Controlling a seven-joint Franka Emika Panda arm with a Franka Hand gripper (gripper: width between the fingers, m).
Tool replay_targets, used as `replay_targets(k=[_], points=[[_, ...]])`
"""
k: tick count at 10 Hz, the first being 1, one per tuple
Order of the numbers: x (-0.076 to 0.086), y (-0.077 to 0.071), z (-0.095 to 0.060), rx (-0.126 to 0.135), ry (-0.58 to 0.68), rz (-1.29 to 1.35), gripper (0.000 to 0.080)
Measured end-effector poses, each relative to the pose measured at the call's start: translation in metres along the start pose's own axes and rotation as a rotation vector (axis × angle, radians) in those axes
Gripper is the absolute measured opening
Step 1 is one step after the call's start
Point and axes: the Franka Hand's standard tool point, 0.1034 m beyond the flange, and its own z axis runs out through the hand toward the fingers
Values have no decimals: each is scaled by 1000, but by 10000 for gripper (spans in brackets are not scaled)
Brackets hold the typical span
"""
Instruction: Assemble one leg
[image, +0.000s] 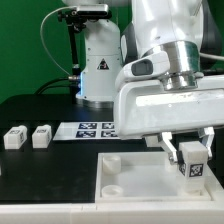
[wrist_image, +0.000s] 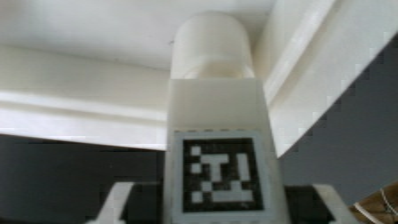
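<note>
- The gripper (image: 189, 156) is closed on the leg (image: 190, 171), one finger on each side of the block; the marker tag (wrist_image: 221, 172) faces outward between the fingers
- The leg hangs at the right of the exterior view, at the near right corner of the white tray-like piece (image: 130, 186); whether its lower end already touches the tray cannot be told
- Its long axis runs straight out of the gripper and down. In the wrist view the rounded end (wrist_image: 214, 50) points away from the camera at the tray's white surface, so the leg looks upright, not tilted
- The coming move is probably letting go of the leg. The two sockets (image: 113, 160) in plain sight are at the tray's far left and near left corners, well apart from the leg, and any socket under the leg is hidden by the gripper
- The tray lies flat at the near edge of the black table (image: 40, 108), with nothing standing beside the held leg
- A spare leg (image: 14, 137) and a second spare leg (image: 41, 135) sit well apart to the left, near the marker board (image: 92, 127), clear of the path
</note>
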Motion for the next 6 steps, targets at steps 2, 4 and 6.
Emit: replay_targets(k=[2,4,6], points=[[0,0,0,1,-2,-1,347],[0,0,0,1,-2,-2,528],[0,0,0,1,-2,-2,642]])
